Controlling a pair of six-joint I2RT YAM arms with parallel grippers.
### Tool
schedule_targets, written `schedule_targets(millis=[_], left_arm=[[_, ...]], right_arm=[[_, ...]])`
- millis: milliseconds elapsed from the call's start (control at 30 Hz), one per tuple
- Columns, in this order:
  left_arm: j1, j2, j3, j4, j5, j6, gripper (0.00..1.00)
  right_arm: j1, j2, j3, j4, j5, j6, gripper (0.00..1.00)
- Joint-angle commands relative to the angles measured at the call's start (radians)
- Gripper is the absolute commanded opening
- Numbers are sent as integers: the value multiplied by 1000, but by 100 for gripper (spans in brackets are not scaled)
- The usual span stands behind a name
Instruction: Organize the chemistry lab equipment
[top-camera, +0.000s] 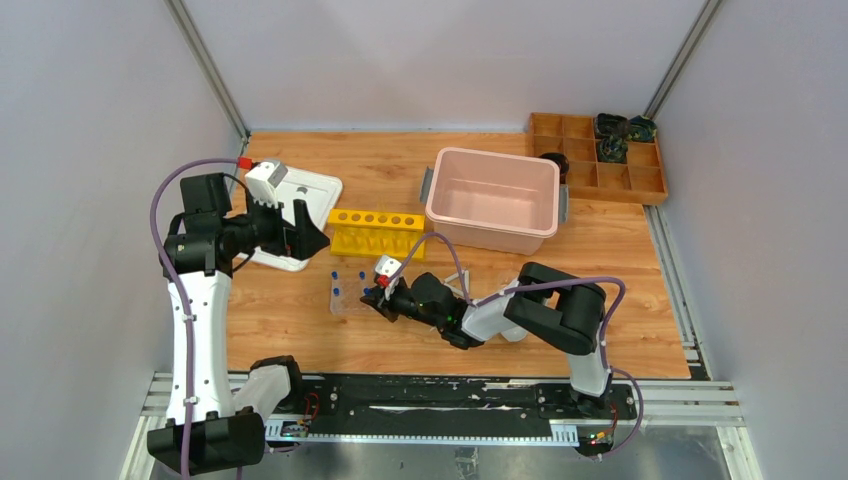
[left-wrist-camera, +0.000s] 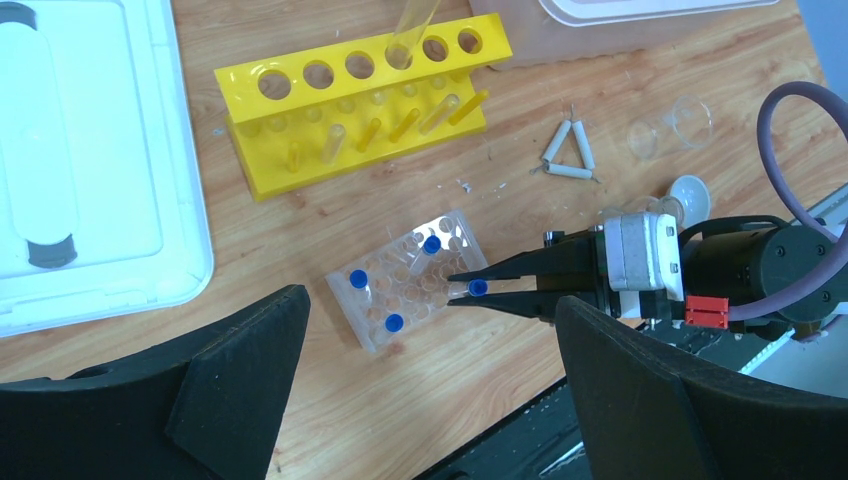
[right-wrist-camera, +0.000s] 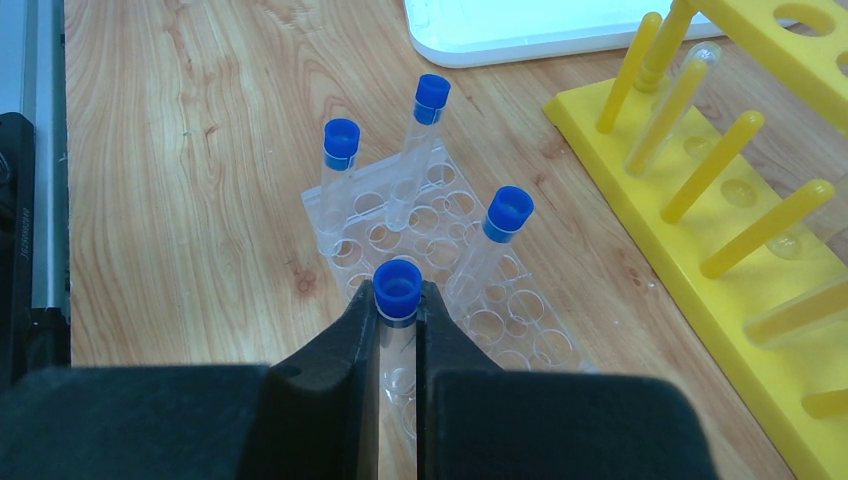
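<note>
A clear plastic tube rack (right-wrist-camera: 520, 310) lies on the wooden table, also in the top view (top-camera: 345, 298) and the left wrist view (left-wrist-camera: 410, 285). Three blue-capped tubes (right-wrist-camera: 340, 140) stand upright in it. My right gripper (right-wrist-camera: 397, 305) is shut on a fourth blue-capped tube (right-wrist-camera: 397, 288), holding it upright just under its cap over the rack's near edge (left-wrist-camera: 478, 288). My left gripper (left-wrist-camera: 430, 400) is open and empty, held high above the table (top-camera: 310, 235). A white triangle (left-wrist-camera: 570, 155), two clear glass cups (left-wrist-camera: 690, 120) and a white round dish (left-wrist-camera: 690, 195) lie right of the rack.
A yellow tube rack (top-camera: 375, 232) stands behind the clear rack. A white lid (top-camera: 310, 190) lies at the back left. A pink tub (top-camera: 490, 235) sits at the back centre, a wooden compartment tray (top-camera: 600, 178) in the back right corner.
</note>
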Motion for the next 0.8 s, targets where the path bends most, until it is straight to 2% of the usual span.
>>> schedule_targets(millis=[0,100,200,300,467,600,700,767], left_arm=[[0,-13,24,6,5,8,100],[0,-23,23,6,-1,9,100],[0,-30,23,6,-1,9,100],[0,-34,28,6,-4,3,100],[0,-43,31,6,-1,-4,100],[-2,-53,33,6,1,-4,100],[0,-59,36,5,1,-9,100],[0,-61,42,1,1,-7,100]], right_arm=[[10,16,-1,68,16,-6,0],[10,18,-5,80,24,-6,0],[10,8,-15,78,26,-4,7],[10,-12,-27,67,35,-4,22],[10,-60,-39,22,43,-7,38],[12,-116,-46,-17,78,-6,46],[16,-189,-34,-99,106,1,56],[16,-262,-19,-219,141,5,67]])
